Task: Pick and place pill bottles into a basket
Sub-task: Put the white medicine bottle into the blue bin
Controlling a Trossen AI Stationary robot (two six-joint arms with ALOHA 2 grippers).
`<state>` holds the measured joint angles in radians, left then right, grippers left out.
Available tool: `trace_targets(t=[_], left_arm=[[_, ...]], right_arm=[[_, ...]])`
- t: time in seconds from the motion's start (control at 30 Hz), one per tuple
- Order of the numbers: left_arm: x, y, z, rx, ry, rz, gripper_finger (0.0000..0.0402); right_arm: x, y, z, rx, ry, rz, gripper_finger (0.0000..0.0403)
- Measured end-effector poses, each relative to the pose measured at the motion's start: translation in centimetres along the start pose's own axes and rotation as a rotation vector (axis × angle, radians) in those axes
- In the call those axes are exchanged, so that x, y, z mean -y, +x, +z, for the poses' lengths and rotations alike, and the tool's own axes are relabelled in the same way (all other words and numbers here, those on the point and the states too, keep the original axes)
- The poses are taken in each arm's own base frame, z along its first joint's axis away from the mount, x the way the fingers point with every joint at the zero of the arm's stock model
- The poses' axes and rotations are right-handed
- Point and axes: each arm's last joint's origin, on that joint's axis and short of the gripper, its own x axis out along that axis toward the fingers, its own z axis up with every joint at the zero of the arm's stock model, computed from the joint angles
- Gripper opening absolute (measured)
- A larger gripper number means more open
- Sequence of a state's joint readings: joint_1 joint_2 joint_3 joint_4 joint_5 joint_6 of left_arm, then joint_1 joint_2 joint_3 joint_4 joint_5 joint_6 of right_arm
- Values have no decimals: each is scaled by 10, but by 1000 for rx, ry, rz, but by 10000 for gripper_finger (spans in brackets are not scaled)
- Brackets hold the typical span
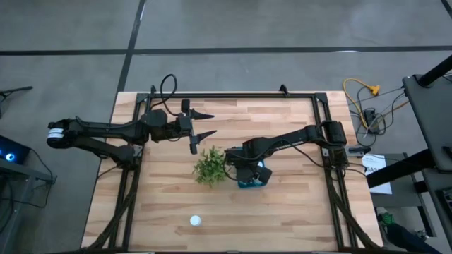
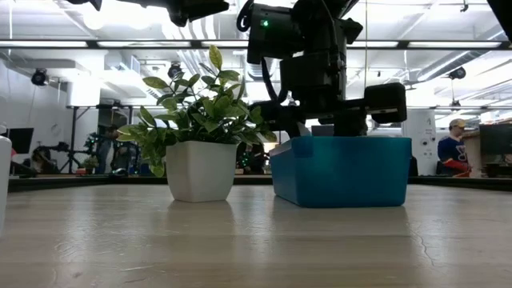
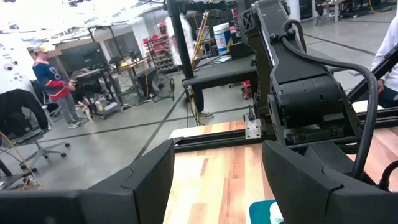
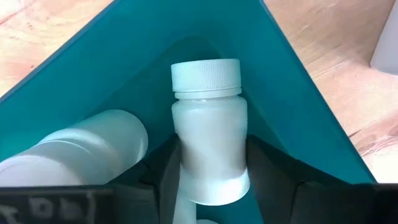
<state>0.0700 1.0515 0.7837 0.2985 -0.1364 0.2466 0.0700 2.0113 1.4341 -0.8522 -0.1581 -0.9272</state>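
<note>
Right hand [image 4: 211, 177] is down inside the teal basket [image 4: 298, 106]. Its fingers sit on both sides of a white pill bottle [image 4: 209, 146], touching the body below the cap, so we read it as clamped on the bottle. We can't say if it's closing its grip or letting go. A 2nd bottle [image 4: 93, 149] lies on its side in the basket just beside it.

In the high view the basket [image 1: 263, 180] sits mid-surface beside the potted plant [image 1: 210, 166]. One more bottle [image 1: 195, 221] stands alone near the front edge of the wooden surface [image 1: 296, 212], well apart from the basket.

Left hand [image 1: 200, 124] hovers behind the plant w/ fingers apart and nothing in it.

Handling, our guess: bottles look light, rigid plastic w/ smooth walls, so prob slippery and prone to roll when on their side. Best hold is across the body just under the cap w/ modest squeeze.
</note>
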Motion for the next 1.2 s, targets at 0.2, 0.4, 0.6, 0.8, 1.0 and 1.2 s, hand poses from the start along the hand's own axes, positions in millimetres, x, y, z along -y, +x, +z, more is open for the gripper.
trace_targets(t=[0.2, 0.4, 0.6, 0.8, 1.0, 1.2], left_arm=[[0, 0, 0, 0, 0, 0, 226], [1, 2, -1, -6, 1, -1, 226], [1, 2, -2, -7, 1, -2, 226], [0, 2, 0, 9, 1, 2, 226], [0, 2, 0, 7, 4, 1, 226], [1, 2, -1, -3, 52, -1, 226]], right_arm=[[2, -4, 2, 1, 6, -8, 137], [3, -10, 4, -5, 9, -1, 136], [5, -27, 9, -14, 14, 12, 135], [7, -47, 14, -29, 17, 21, 134], [9, -67, 16, -113, 45, -26, 134], [12, -87, 18, -122, 134, -39, 134]])
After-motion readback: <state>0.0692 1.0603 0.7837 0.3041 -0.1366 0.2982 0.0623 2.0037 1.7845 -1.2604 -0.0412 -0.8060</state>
